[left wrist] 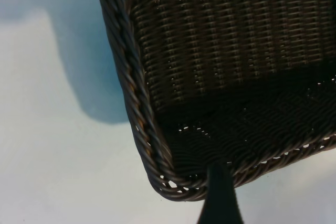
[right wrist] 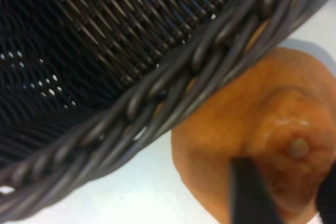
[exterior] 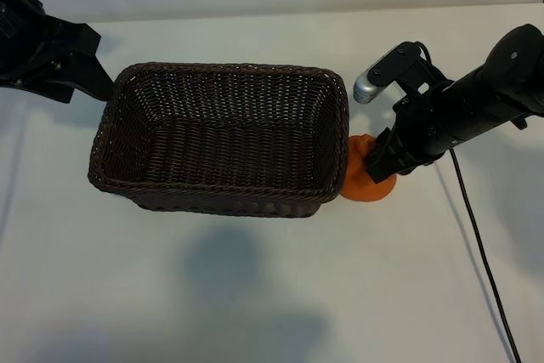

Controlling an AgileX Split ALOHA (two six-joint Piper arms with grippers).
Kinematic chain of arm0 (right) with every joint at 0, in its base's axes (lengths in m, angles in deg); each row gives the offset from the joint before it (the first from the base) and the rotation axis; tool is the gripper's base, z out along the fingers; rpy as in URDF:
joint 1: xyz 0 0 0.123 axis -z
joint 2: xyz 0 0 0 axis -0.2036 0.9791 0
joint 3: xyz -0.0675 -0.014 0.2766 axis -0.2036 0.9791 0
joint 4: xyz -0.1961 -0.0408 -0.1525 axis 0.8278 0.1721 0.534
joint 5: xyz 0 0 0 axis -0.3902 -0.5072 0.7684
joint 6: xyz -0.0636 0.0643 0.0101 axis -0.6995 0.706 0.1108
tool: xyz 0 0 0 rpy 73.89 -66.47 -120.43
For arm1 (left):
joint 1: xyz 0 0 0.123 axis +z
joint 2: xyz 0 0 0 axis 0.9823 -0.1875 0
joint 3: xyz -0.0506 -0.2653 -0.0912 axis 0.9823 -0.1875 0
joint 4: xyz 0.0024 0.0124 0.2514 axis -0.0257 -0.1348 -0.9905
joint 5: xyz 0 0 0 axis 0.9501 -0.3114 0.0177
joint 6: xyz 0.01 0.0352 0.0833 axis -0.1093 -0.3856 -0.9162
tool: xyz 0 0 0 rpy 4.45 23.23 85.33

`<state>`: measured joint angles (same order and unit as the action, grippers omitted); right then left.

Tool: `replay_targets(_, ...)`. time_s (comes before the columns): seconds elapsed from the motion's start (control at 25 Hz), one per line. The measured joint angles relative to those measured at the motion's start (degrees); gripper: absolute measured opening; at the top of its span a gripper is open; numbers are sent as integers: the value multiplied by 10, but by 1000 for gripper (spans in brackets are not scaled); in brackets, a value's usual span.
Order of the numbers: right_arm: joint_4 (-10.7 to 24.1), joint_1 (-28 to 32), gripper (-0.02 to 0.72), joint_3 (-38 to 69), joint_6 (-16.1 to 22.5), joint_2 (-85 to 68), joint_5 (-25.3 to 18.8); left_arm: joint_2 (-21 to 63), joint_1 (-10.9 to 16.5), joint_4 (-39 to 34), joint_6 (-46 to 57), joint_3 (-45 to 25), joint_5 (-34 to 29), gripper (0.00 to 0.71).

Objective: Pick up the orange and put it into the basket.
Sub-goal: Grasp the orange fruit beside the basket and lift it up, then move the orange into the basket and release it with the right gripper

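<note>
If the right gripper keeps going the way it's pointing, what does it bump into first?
Most likely the orange: the right gripper points down at it, a finger against the fruit, beside the basket.

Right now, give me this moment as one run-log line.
orange: on table against basket | right gripper: down on orange, grip unconfirmed | left gripper: idle at basket's far corner | basket: empty

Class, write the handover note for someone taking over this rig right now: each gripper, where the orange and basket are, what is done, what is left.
Right gripper: down on the orange, fingers either side of its stem bump; a firm grip is not confirmed.
Left gripper: open, idle at the basket's far left corner.
Orange: on the table, tight against the basket's right outer wall.
Basket: nothing inside.
Done: approach.
Left: secure the grip, lift, clear the rim, release inside.
</note>
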<state>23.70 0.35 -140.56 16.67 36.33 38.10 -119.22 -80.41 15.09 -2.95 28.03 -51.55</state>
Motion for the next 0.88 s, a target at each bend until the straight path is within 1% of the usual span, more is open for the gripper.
replay_targets(0.04, 0, 0, 165, 0, 0, 0, -2, 0, 0, 0, 0, 0, 0, 558)
replay_targets(0.08, 0, 0, 112, 0, 1, 1, -3, 0, 0, 0, 0, 0, 0, 558)
replay_targets(0.12, 0, 0, 74, 0, 1, 1, -5, 0, 0, 0, 0, 0, 0, 558)
replay_targets(0.16, 0, 0, 55, 0, 4, 1, -8, 0, 0, 0, 0, 0, 0, 558)
replay_targets(0.24, 4, 0, 45, 0, 11, 1, -16, 0, 0, 0, -1, 0, 0, 558)
replay_targets(0.32, 23, 0, 43, -4, 29, 2, -30, 0, 0, 0, -1, 0, 0, 558)
replay_targets(0.4, 54, 0, 43, -16, 57, 2, -53, 0, 0, 0, -1, 0, 0, 558)
replay_targets(0.48, 94, 0, 43, -29, 95, -2, -69, 0, 0, 0, -1, 0, 0, 558)
replay_targets(0.52, 115, 0, 43, -34, 117, -8, -75, 0, 0, 0, -1, 0, 0, 558)
replay_targets(0.64, 164, 0, 43, -39, 168, -40, -83, 0, 0, 0, -1, 0, 0, 558)
replay_targets(0.76, 188, 0, 43, -39, 194, -80, -98, 0, 0, 0, -1, 0, 0, 558)
replay_targets(0.88, 191, 0, 43, -39, 210, -122, -104, 0, 0, 0, -1, 0, 0, 558)
